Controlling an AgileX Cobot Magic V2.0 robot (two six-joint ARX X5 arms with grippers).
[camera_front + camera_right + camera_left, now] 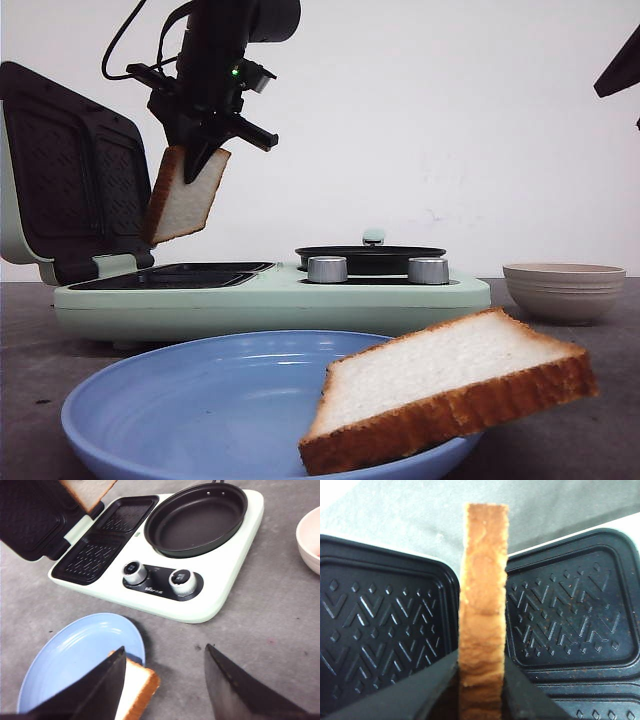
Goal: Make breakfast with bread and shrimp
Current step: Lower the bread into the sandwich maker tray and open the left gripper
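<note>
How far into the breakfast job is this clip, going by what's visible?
Early. Done: the sandwich maker's lid stands open, its plates bare. In hand: the left hand grips one bread slice above those plates. Left: the second slice lies on the blue plate; the right hand hangs open above it. No shrimp clearly visible.

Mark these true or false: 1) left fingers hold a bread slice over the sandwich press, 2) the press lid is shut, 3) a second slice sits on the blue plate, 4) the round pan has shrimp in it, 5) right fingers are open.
1) True: the left gripper clamps a bread slice above the sandwich press.
2) False: the lid stands open.
3) True: the second slice lies on the blue plate, overhanging its rim.
4) False: the round pan is empty.
5) True: the right gripper is open, holding nothing.
</note>
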